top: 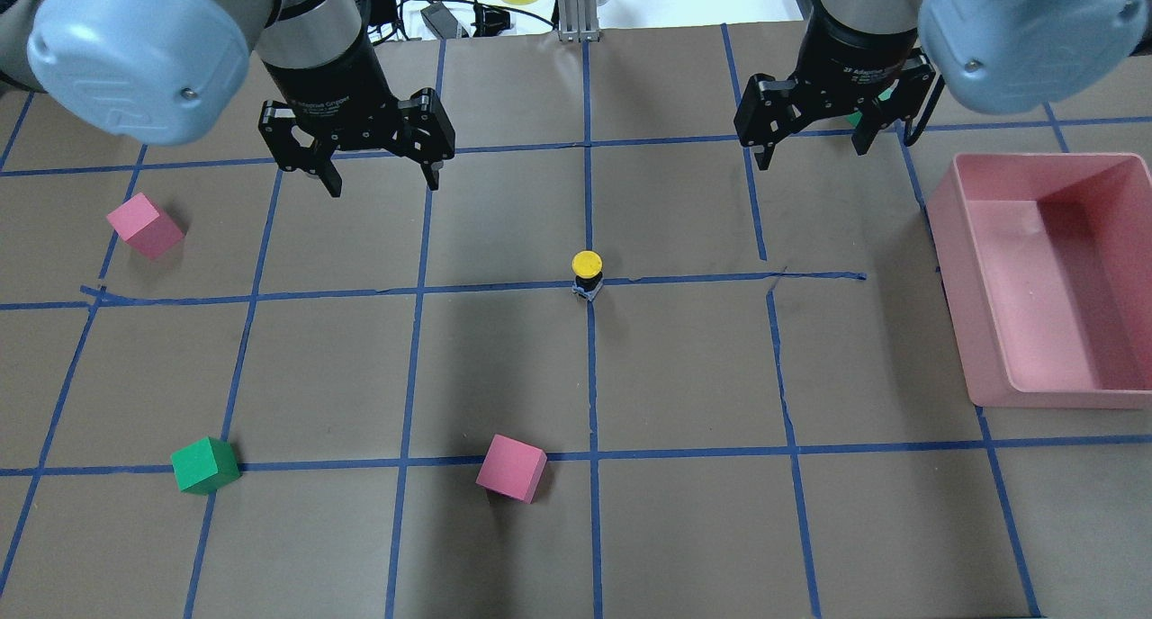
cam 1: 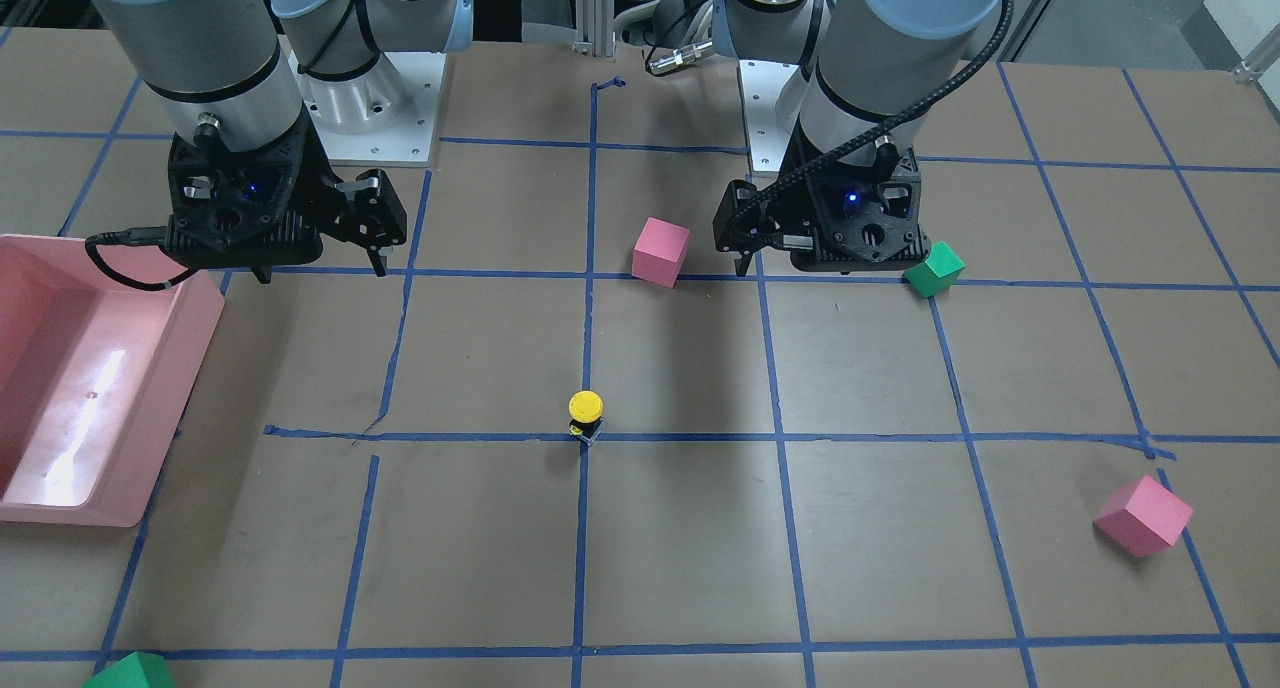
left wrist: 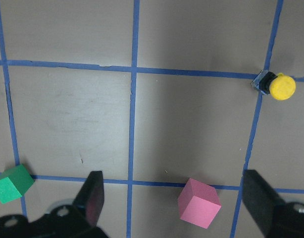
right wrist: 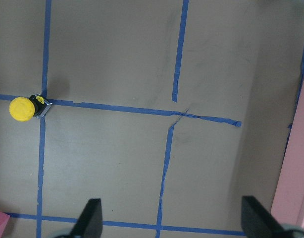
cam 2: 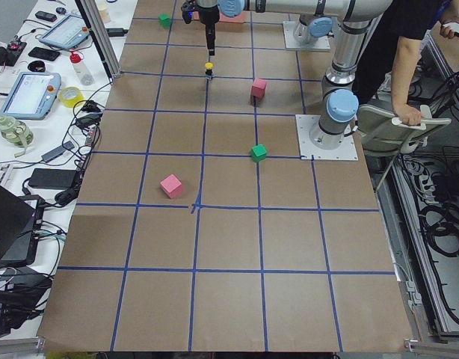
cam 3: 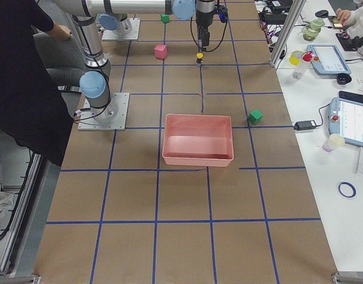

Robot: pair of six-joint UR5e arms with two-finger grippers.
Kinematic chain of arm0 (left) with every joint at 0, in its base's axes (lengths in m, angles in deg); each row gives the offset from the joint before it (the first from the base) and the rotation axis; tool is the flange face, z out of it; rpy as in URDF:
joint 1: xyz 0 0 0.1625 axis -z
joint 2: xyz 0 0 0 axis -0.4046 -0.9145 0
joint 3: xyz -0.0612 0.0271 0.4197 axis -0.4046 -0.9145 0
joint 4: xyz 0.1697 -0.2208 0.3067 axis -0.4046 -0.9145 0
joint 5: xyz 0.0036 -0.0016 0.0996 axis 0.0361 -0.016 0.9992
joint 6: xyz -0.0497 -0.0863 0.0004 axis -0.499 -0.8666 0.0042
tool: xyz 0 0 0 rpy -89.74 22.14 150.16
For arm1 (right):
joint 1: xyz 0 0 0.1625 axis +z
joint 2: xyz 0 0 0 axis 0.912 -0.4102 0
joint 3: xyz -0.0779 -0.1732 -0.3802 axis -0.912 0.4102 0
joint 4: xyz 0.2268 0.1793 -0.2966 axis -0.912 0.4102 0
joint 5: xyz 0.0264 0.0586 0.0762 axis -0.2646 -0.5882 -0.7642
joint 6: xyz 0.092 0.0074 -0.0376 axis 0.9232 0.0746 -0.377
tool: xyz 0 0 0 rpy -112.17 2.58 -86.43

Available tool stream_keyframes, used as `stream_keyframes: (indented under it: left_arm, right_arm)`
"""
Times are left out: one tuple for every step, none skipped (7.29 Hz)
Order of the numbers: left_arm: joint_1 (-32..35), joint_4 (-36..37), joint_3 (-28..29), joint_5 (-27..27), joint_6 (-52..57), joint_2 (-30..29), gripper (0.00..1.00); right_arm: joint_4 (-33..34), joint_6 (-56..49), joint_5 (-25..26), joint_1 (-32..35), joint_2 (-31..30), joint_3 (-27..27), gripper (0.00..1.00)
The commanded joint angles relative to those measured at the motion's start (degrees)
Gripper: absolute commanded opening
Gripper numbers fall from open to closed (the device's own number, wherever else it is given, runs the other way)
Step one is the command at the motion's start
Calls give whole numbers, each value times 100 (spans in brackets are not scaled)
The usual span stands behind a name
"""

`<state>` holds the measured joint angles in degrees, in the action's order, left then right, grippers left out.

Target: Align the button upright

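Note:
The button [cam 1: 586, 413] stands upright on its grey base with the yellow cap on top, at a crossing of blue tape lines mid-table. It also shows in the overhead view [top: 587, 273], the left wrist view [left wrist: 276, 85] and the right wrist view [right wrist: 25, 108]. My left gripper [top: 384, 183] hovers open and empty above the table, off to the button's left and beyond it; its fingers [left wrist: 92, 198] frame the left wrist view. My right gripper [top: 810, 151] hovers open and empty, off to the button's right and beyond it, and also shows in the front view [cam 1: 320, 268].
A pink bin [top: 945, 241] sits at the right. Pink cubes [top: 144, 226] [top: 511, 468] and a green cube [top: 205, 464] lie on the left and near side. Another green cube [cam 1: 130, 673] lies at the far edge on the right arm's side.

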<state>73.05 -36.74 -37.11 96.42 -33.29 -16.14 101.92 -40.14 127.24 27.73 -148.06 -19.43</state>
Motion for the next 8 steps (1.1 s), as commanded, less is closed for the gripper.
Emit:
stream_keyframes:
  left_arm:
    - [12,35,-35,-17,247,127,100]
    - [12,52,-122,1,248,172,100]
    - [12,61,-184,1,257,190,100]
    - [12,52,-193,1,257,199,100]
    - [12,52,-193,-8,248,207,100]
    - [12,35,-193,-8,179,234,100]
    - [3,9,-202,-8,178,251,100]
    - [3,8,-202,-8,178,260,100]
  right_arm:
    - [-4,22,-50,1,-3,0,100]
    - [5,-56,-7,1,-3,0,100]
    - [-4,-40,11,-8,-3,0,100]
    - [-4,-40,-6,-8,-12,0,100]
    - [-4,13,-32,-8,-4,0,100]
    - [22,22,-50,-17,-3,9,100]
    - [-4,31,-41,-17,-12,9,100]
    - [5,31,-41,-17,-30,9,100]
